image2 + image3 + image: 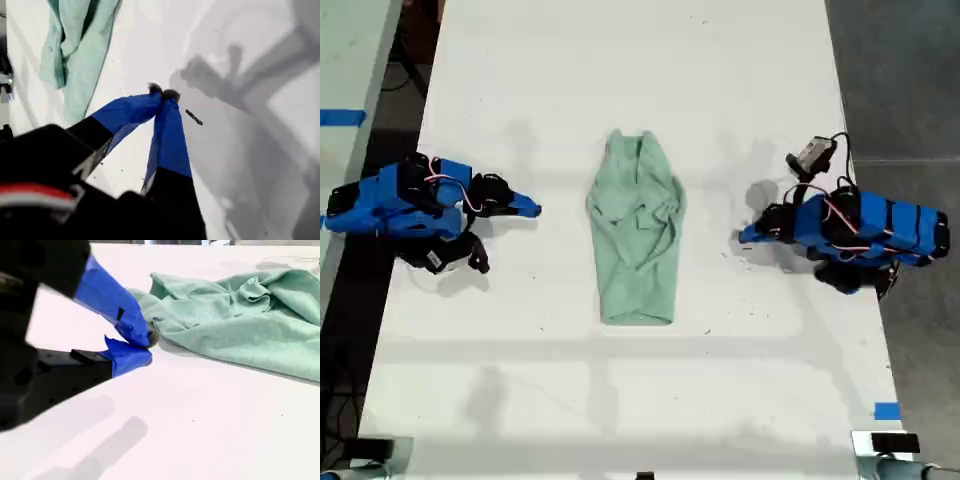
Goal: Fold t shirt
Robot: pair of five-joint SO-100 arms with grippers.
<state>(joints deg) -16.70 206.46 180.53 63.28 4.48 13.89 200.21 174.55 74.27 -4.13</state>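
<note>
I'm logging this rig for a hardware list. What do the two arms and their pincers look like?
Both arms are bright blue with black joints and thin red-and-white cables. My first pincer has two flat blue fingers with dark tips on a black base. My second pincer has blunt blue fingers on a black body.

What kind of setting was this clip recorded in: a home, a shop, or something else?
Probably a robotics lab or test bench, not a home. A bare white table holds only a wrinkled pale mint-green t shirt, flanked by two blue arms; blue tape markers sit at its edge, above grey floor.
</note>
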